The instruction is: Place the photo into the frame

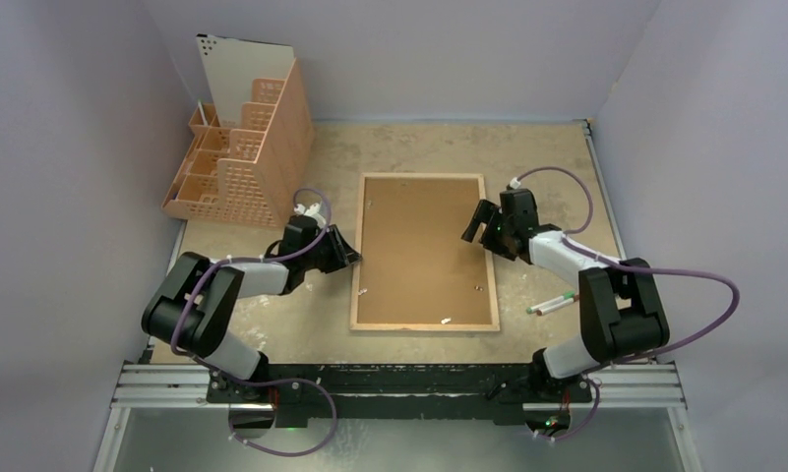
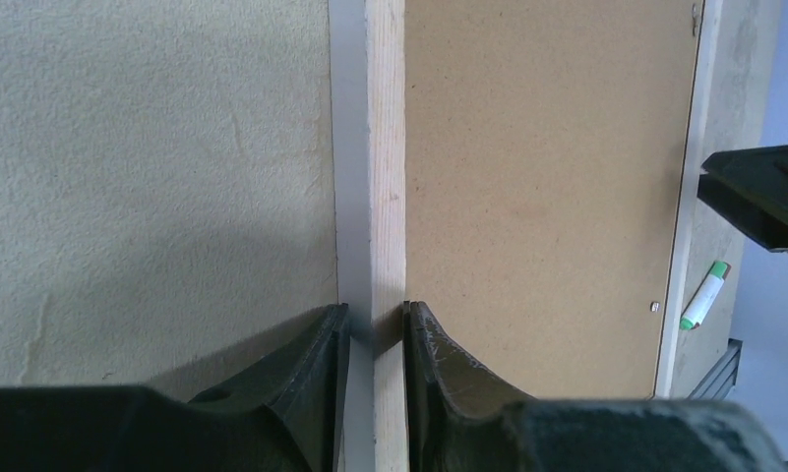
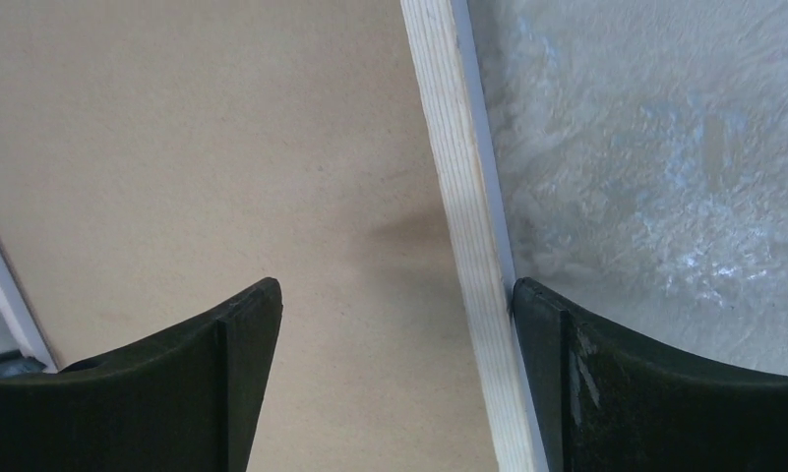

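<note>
One rectangular light-wood-rimmed picture frame (image 1: 424,178) lies back-up mid-table, its pane hidden under one brown hardboard backing sheet (image 1: 419,251). The left gripper (image 2: 375,315) is clamped on its left rim; the right gripper (image 3: 394,295) straddles the right rim, jaws apart. One white sheet (image 1: 242,69) stands in the peach basket (image 1: 272,167) far left; possibly the photo, we cannot tell. Two white markers (image 1: 552,305) lie right.

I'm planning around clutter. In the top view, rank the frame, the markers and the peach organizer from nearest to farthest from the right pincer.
1. frame: its right rim lies inside the open right pincer.
2. markers: off the frame's right side, toward the near edge.
3. peach organizer: back left corner.
</note>
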You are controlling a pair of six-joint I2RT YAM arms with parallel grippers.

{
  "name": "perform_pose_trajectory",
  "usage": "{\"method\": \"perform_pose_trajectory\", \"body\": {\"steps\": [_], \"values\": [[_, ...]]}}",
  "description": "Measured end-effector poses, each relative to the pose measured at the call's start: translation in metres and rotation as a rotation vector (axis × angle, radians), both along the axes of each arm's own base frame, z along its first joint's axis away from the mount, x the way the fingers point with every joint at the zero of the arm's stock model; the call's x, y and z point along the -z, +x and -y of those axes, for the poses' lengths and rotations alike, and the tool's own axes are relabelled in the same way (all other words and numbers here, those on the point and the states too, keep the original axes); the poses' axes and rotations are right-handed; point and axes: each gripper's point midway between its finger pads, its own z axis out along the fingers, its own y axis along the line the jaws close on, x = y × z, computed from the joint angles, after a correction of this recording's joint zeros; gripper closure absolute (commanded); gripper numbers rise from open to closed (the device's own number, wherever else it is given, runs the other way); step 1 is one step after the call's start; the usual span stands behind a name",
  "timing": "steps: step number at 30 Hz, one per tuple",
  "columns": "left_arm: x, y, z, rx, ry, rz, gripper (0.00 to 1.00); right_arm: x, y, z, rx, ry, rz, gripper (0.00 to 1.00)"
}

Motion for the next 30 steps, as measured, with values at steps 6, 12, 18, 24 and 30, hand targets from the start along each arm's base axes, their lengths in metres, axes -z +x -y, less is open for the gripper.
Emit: {"method": "perform_pose_trajectory", "body": {"steps": [6,12,18,24,30], "values": [[0.001,-0.001,-0.003,-0.016,0.027,-0.011,0.64,-0.024,0.013,0.01,0.108,-0.037,0.058,0.16],[0.0,-0.003,-0.006,-0.027,0.043,-0.02,0.66,-0.063,-0.004,-0.002,0.082,0.095,0.191,0.32],[-0.001,-0.005,-0.005,-0.024,0.041,-0.014,0.8,-0.055,-0.056,-0.064,-0.043,0.4,0.156,0.38],[-0.002,-0.007,-0.003,-0.01,0.023,-0.003,0.89,-0.06,-0.106,-0.131,-0.166,0.586,0.099,0.49],[-0.002,-0.01,-0.003,-0.015,0.02,-0.013,0.87,-0.053,-0.133,-0.184,-0.235,0.637,0.036,0.59]]}}
